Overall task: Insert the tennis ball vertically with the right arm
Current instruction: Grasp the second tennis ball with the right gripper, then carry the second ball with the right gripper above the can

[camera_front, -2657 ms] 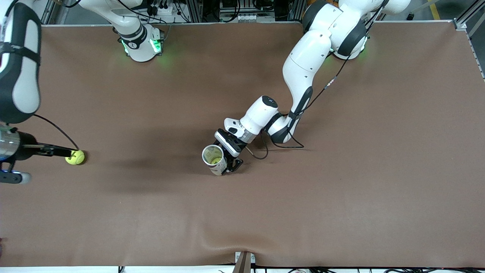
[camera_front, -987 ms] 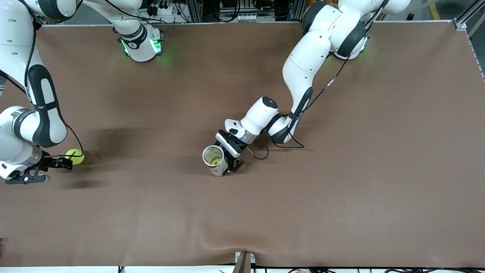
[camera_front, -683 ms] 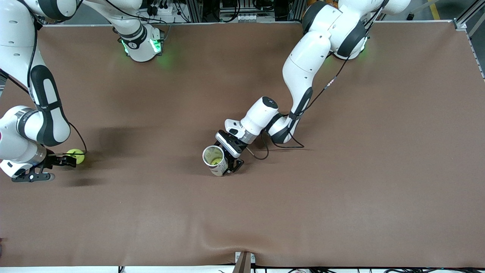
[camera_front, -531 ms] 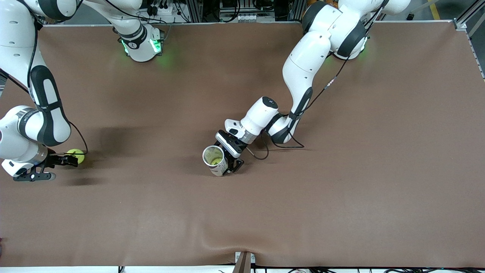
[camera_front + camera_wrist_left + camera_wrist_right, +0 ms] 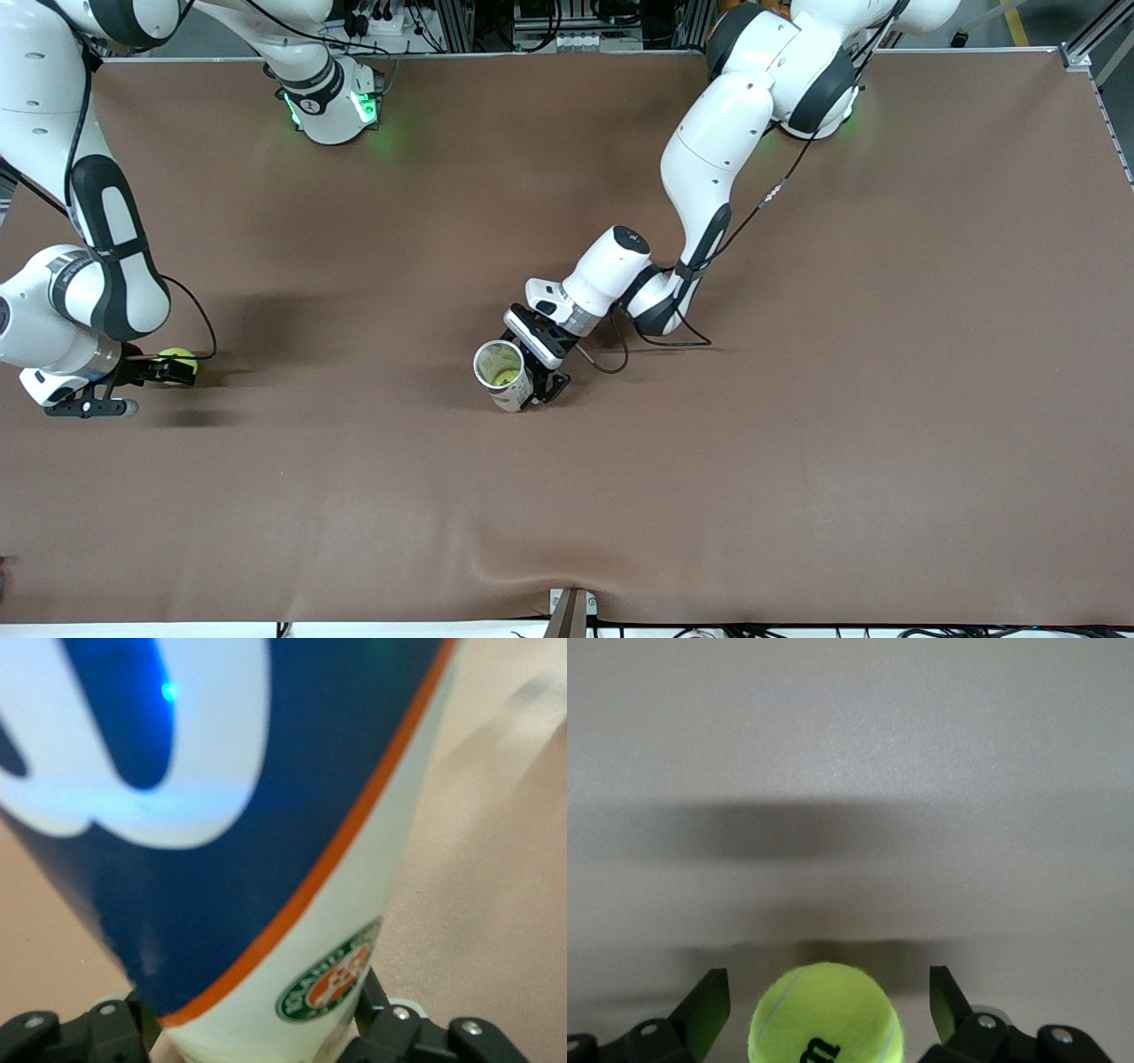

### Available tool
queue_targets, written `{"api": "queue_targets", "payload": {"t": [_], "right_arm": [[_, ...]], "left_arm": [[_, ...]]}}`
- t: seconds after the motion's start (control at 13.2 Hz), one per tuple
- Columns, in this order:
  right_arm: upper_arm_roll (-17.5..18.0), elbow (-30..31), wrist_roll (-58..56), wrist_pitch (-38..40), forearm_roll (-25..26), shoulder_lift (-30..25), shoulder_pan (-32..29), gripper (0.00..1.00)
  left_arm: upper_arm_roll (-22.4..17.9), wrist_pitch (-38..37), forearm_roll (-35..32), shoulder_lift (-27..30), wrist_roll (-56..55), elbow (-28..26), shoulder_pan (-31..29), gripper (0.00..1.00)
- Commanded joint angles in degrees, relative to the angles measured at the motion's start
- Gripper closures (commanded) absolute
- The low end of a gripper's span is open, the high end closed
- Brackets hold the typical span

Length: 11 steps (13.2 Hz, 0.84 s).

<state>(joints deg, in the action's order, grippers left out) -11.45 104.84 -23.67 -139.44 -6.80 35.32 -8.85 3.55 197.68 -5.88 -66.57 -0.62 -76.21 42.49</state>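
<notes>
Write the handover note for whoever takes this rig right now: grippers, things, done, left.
Right gripper: open, low at the right arm's end of the table, jaws either side of the tennis ball, not closed on it.
Left gripper: shut on the tennis ball can near the table's middle, mouth open and tipped toward the front camera; something yellow-green already shows inside.
Done: can held, right gripper lined up around the ball.
Left: close on the ball, lift it, carry it over the can, drop it in from above.
</notes>
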Motion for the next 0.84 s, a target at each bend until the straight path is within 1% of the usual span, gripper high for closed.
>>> {"api": "queue_targets", "payload": {"t": [0.0, 0.3, 0.38, 0.46, 0.53, 0.68, 0.76], "right_arm": [[0.82, 2.56, -0.15, -0.48, -1.11, -1.57, -0.90, 0.00], [0.73, 4.14, -0.15, -0.13, -1.11, -1.66, -1.25, 0.00], [0.73, 4.23, -0.33, -0.04, -1.11, -1.74, -1.17, 0.36], [0.73, 4.14, -0.94, 0.48, -1.02, -1.92, -1.08, 0.63], [0.73, 3.97, -0.94, 1.01, -1.02, -2.27, -0.64, 0.77], [0.73, 3.36, -0.68, 1.71, -0.93, -3.41, 0.06, 0.99], [0.81, 2.74, -0.59, 2.93, -0.93, -4.29, 0.50, 1.00]], "left_arm": [[-0.73, 0.60, 1.39, -1.28, -0.26, 2.20, 0.84, 0.15], [-0.73, 0.60, 1.39, -1.28, -0.35, 2.20, 0.84, 0.15], [-0.73, 0.60, 1.39, -1.36, -0.35, 2.20, 0.84, 0.15], [-0.73, 0.60, 1.39, -1.36, -0.35, 2.20, 0.93, 0.15], [-0.73, 0.60, 1.39, -1.36, -0.35, 2.20, 0.84, 0.15], [-0.73, 0.60, 1.39, -1.36, -0.35, 2.12, 0.84, 0.15], [-0.73, 0.60, 1.39, -1.36, -0.35, 2.12, 0.84, 0.15]]}}
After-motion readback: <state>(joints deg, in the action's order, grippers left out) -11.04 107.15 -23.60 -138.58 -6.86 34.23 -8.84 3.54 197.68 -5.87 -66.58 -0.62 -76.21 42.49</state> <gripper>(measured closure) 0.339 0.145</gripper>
